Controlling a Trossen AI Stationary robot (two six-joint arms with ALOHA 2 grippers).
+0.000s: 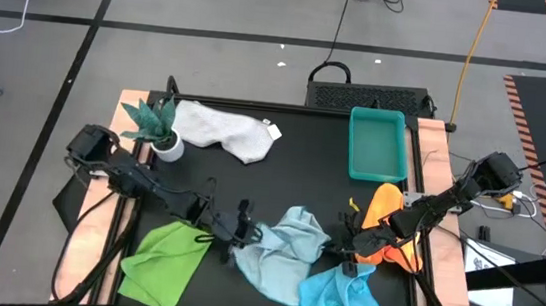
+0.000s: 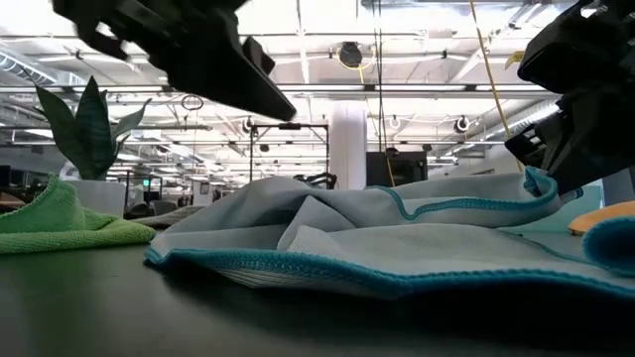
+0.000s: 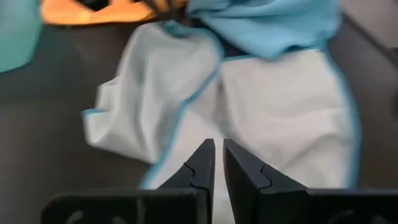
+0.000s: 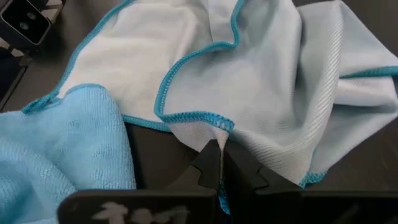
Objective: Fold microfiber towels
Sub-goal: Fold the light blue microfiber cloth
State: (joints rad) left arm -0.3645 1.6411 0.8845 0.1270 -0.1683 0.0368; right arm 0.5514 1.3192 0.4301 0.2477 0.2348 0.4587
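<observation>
Right gripper (image 4: 220, 163) pinches pale blue towel (image 1: 283, 255) hem; left gripper (image 3: 218, 163) nearly closed above it, empty. Turquoise towel (image 1: 344, 299), orange towel (image 1: 385, 219) crowd beside; green towel (image 1: 167, 258) left.

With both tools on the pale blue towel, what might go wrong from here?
1. The right tool pinches only the hem of the pale blue towel, so the edge may slip out on lifting.
2. The turquoise towel lies against it and may be dragged along.
3. The left tool is nearly shut at the towel's edge; whether it holds cloth is unclear, so the fold could come out lopsided.
</observation>
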